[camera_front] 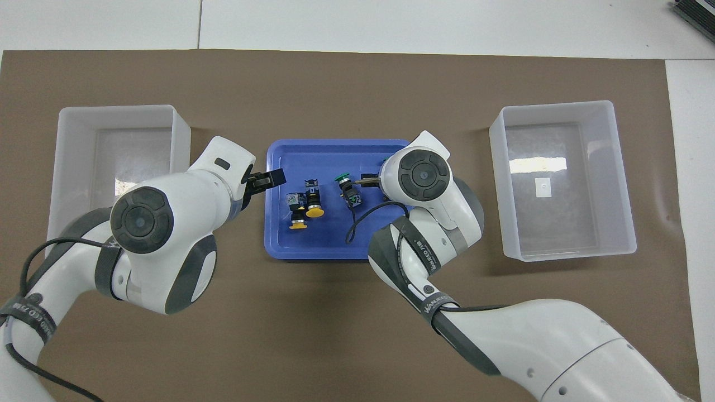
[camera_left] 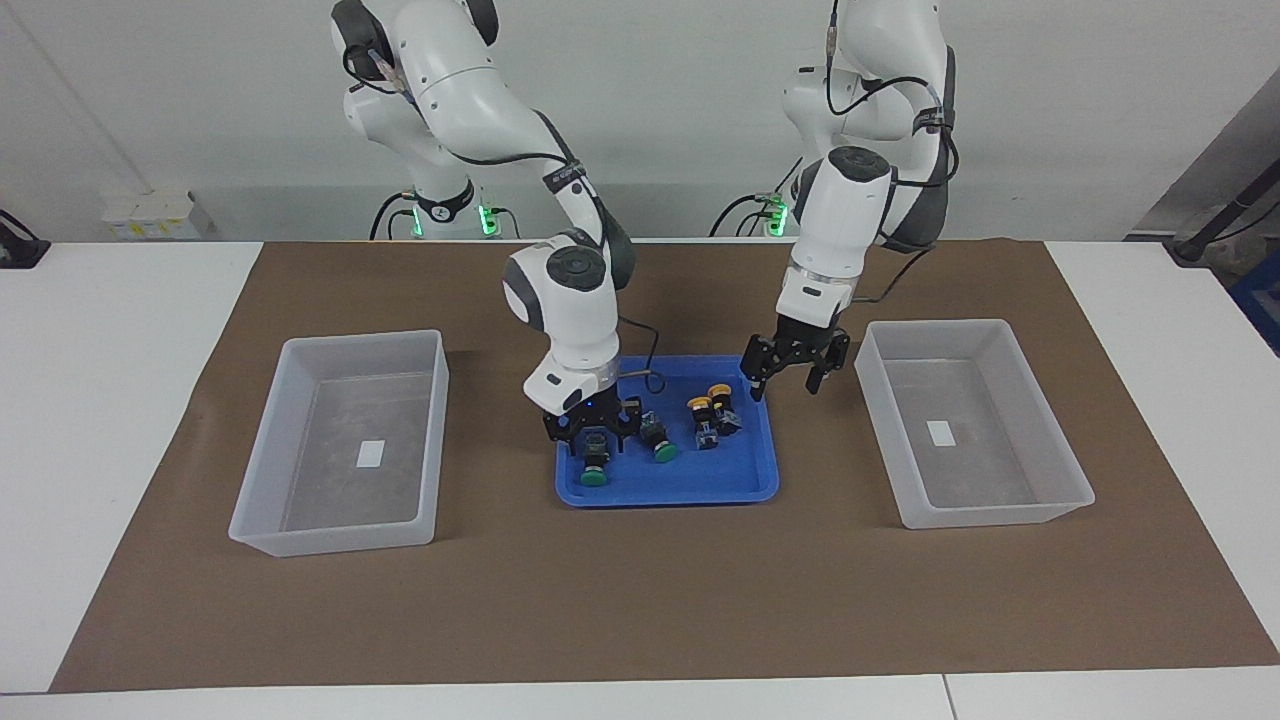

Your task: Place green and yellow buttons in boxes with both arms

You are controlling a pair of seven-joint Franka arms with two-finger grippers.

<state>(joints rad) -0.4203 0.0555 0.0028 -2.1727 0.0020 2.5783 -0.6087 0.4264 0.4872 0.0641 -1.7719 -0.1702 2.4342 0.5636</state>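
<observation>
Four buttons lie in the blue tray. Two yellow-capped ones lie side by side toward the left arm's end, also in the overhead view. One green-capped button lies mid-tray. My right gripper is low in the tray, open, its fingers either side of the other green button; the wrist hides both in the overhead view. My left gripper is open and empty over the tray's edge at the left arm's end. Both boxes hold only a label.
The tray sits mid-table on a brown mat, one box at each end of it. A black cable from the right wrist hangs over the tray. White table surrounds the mat.
</observation>
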